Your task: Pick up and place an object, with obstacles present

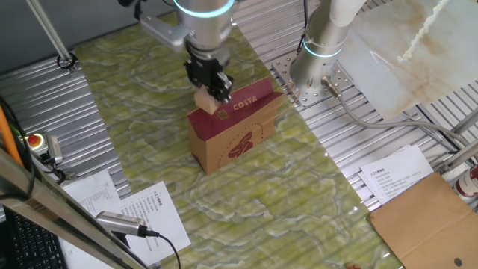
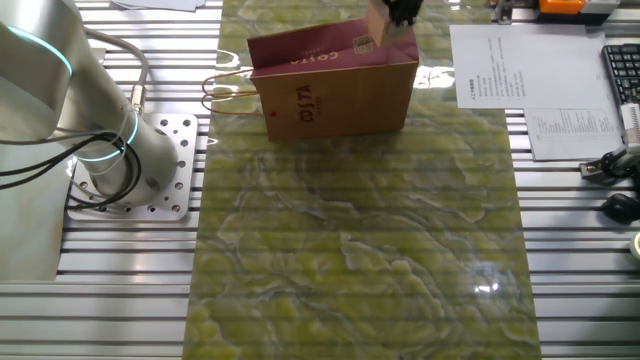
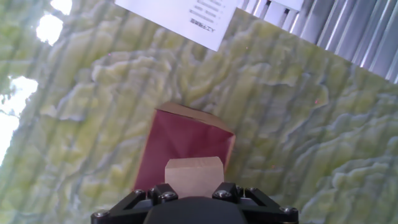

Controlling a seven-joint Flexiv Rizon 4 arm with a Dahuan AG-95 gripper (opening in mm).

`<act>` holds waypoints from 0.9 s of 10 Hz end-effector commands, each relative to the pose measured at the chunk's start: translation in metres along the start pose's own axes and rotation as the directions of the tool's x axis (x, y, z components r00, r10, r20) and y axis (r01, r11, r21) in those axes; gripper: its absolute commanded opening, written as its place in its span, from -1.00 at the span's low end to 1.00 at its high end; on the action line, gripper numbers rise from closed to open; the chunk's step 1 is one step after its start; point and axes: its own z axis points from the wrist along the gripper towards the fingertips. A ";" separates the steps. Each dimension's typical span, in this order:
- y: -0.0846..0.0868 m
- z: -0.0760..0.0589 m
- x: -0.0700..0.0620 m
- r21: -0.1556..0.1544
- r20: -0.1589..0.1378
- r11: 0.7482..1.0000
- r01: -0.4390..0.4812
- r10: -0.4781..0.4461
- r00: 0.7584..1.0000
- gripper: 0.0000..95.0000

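My gripper [image 1: 212,90] is shut on the small pale tan cube [image 1: 206,101] and holds it in the air just above the left end of the upright COSTA carton [image 1: 235,127]. In the other fixed view the cube [image 2: 383,28] hangs over the carton's [image 2: 335,85] right top corner, under the gripper [image 2: 398,14]. In the hand view the cube [image 3: 193,176] sits between the fingers [image 3: 153,196], right over the carton's dark red top [image 3: 180,146].
The carton stands on a green marbled mat [image 1: 149,112]. Paper sheets [image 1: 134,209] lie at the mat's near left, more papers [image 1: 392,173] and a flat brown cardboard sheet [image 1: 429,220] at the right. The arm's base [image 1: 314,75] stands behind the carton.
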 end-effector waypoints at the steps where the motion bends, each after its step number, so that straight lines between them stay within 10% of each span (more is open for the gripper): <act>1: 0.000 -0.001 0.000 -0.009 0.001 1.000 -0.014 0.014 1.000 -1.00; 9: 0.000 -0.001 0.000 -0.037 0.014 0.998 0.060 -0.060 0.998 -1.00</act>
